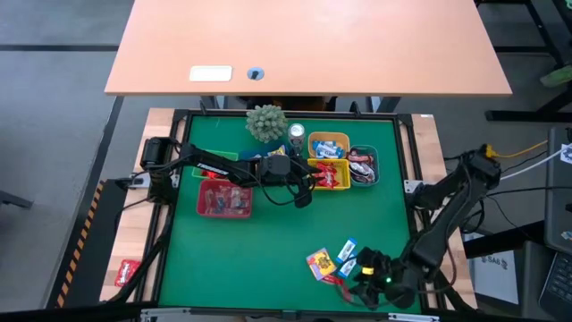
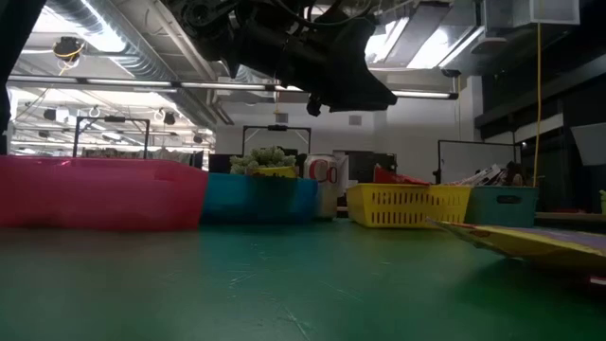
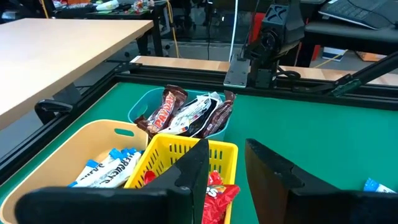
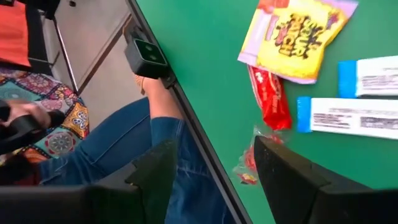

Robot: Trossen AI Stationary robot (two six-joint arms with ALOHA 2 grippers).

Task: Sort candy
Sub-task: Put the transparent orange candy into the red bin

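Observation:
Loose candy lies at the table's near right: a yellow packet (image 4: 298,34), a red sweet (image 4: 270,96), two blue-and-white ones (image 4: 367,115) and a small crumpled red one (image 4: 252,163) by the edge. My right gripper (image 4: 216,146) hangs open above that edge (image 1: 362,284), with the small red sweet below its fingers. My left gripper (image 3: 225,152) stands open and empty over the yellow bin (image 3: 186,155) at mid-table (image 1: 308,186). That bin holds red candy (image 3: 217,190). The tan bin (image 3: 68,155) holds blue-and-white candy, and the teal bin (image 3: 146,102) holds dark brown candy.
A pink bin (image 1: 223,199) with sweets sits left of the left gripper. A potted plant (image 1: 265,122) and a silver can (image 1: 296,134) stand at the far edge. A person's leg in jeans (image 4: 180,155) is just beyond the table's near edge. Bare green mat (image 1: 259,250) lies at near left.

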